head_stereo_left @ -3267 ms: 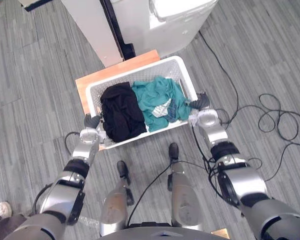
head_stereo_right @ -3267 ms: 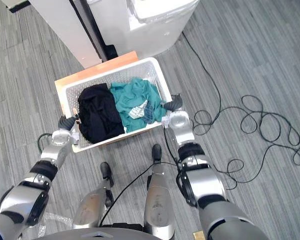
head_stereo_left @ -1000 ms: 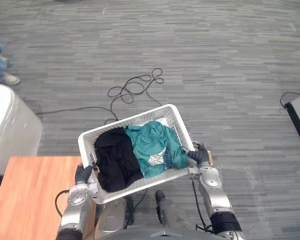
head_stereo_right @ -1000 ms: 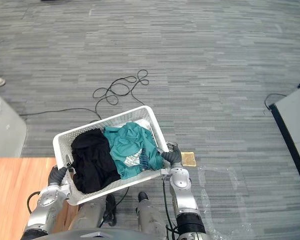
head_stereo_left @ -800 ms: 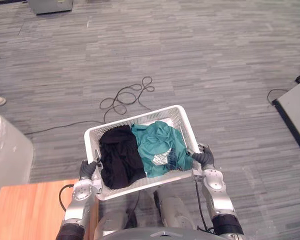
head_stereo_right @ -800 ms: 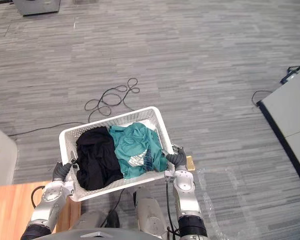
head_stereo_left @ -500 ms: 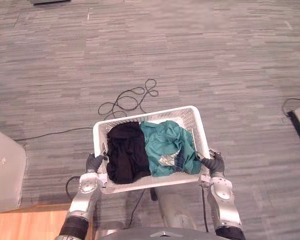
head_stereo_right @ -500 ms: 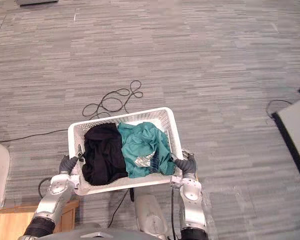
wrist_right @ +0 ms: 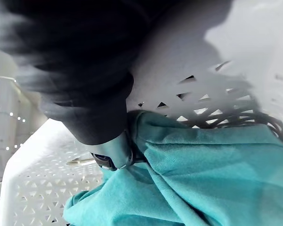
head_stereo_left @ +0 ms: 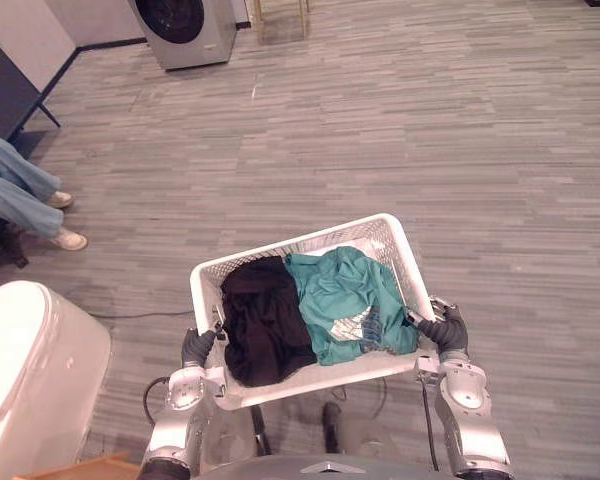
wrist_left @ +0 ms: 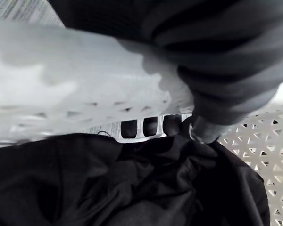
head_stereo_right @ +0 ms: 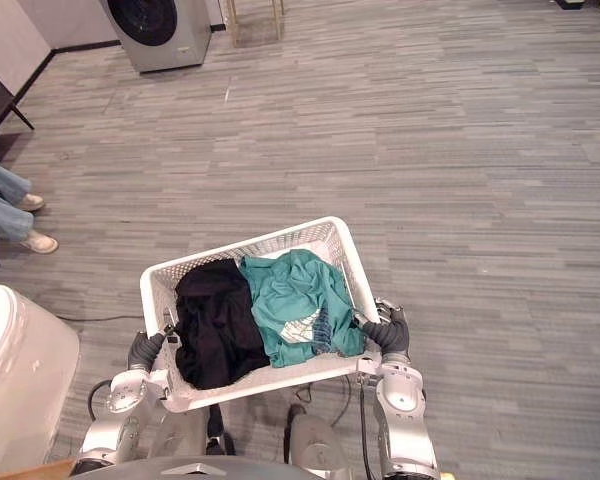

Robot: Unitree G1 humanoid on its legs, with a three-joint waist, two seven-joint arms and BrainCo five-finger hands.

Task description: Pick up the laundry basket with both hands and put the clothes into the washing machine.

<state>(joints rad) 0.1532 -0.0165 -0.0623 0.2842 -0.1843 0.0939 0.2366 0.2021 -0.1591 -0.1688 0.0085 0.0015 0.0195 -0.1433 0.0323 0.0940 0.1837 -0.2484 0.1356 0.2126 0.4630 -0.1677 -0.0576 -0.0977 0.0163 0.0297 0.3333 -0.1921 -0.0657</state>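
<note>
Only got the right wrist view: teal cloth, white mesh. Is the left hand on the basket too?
Observer: Yes. The left hand grips the left rim of the laundry basket, and the right hand grips the right rim.
Operator: Anything in it besides the teal?
Observer: A black garment fills the left half, beside the teal garment.
Operator: Washer visible?
Observer: A grey front-load washing machine stands far ahead, to the left.

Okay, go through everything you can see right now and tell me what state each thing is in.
laundry basket: held up between both hands, slightly tilted.
left hand: shut on the basket's rim.
right hand: shut on the opposite rim.
black garment: bunched inside the basket.
teal garment: bunched beside it, inside.
washing machine: door looks shut.
</note>
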